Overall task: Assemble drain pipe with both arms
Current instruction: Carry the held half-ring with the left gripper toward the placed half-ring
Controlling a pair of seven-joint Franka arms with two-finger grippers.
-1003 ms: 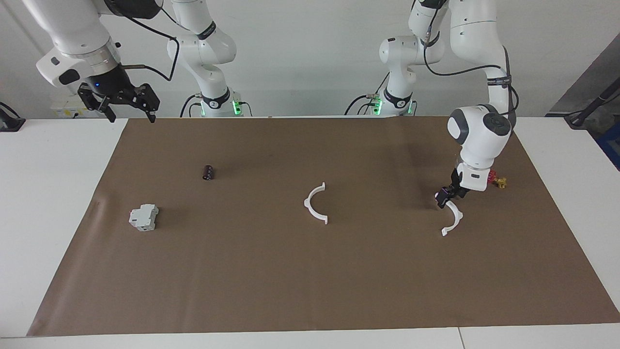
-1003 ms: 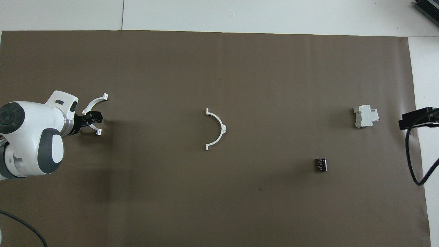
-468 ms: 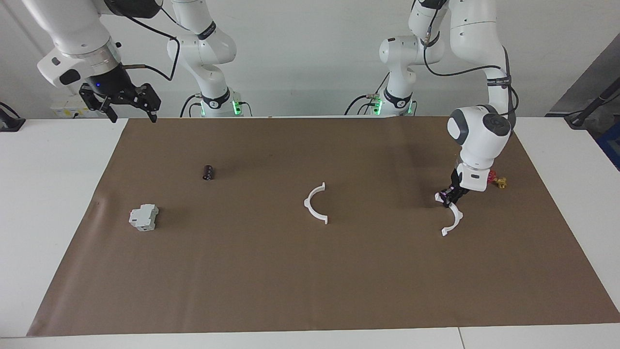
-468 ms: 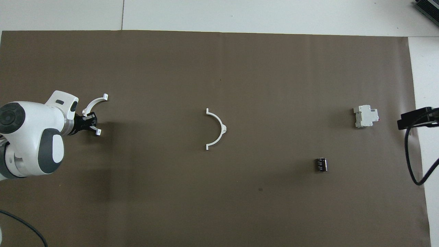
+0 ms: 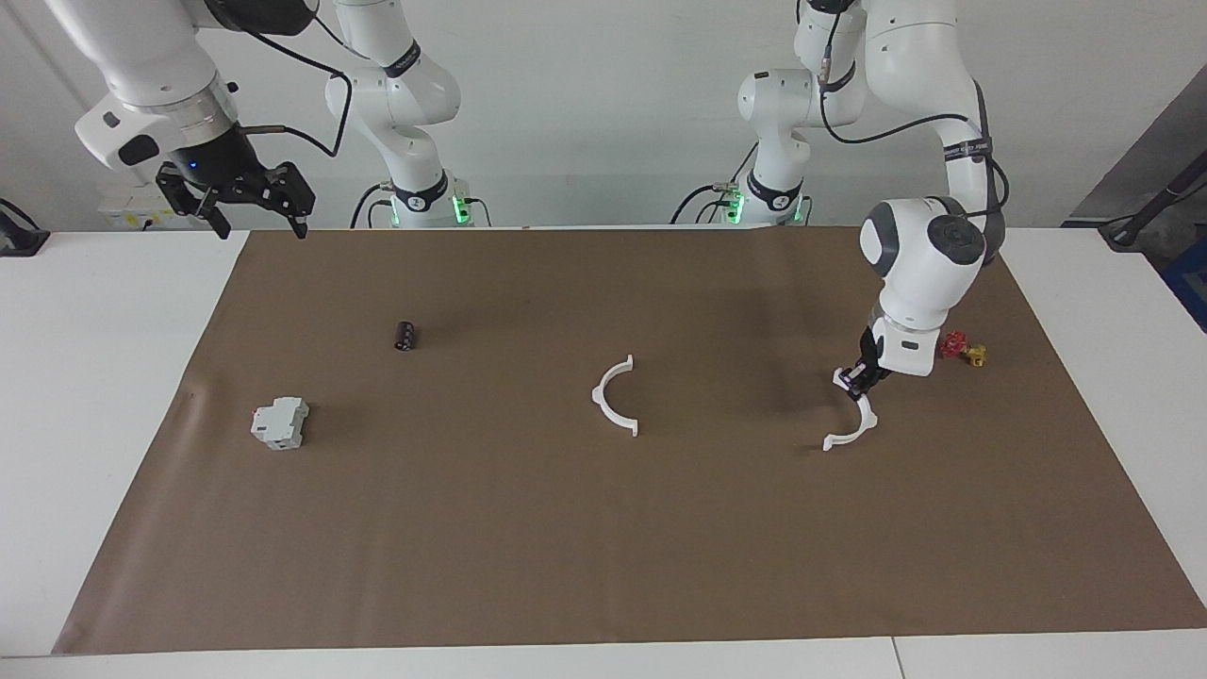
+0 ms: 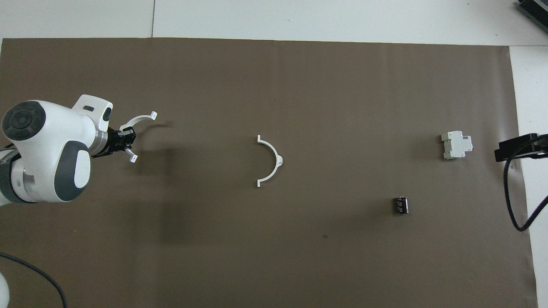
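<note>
Left claw [image 5: 856,377]: closed on one white arc [image 5: 851,429], gripping between its middle and one end; the arc hung from it, lifted just off the brown mat [image 5: 603,566] toward the left arm's end of the table [image 5: 94,424].
Right claw [image 5: 236,193]: fingers spread wide, holding nothing, waiting up over the mat's corner at the right arm's end.
Second arc [image 5: 615,396]: lying flat about mid-mat, untouched, well apart from the held arc.
Other things: a red-and-yellow valve [image 5: 962,350] beside the left arm's wrist; a small dark cylinder [image 5: 405,335] and a grey-white block [image 5: 280,422] toward the right arm's end, the block farther from the robots than the cylinder.
Done: by my reading, only the first pickup; one half was in hand.
Left: the second arc was not yet grasped, and the two halves were not yet brought together into a ring, so most of the task seemed to remain.
Writing: none could be read on any part; a band on the left arm bore marks too small to make out.
</note>
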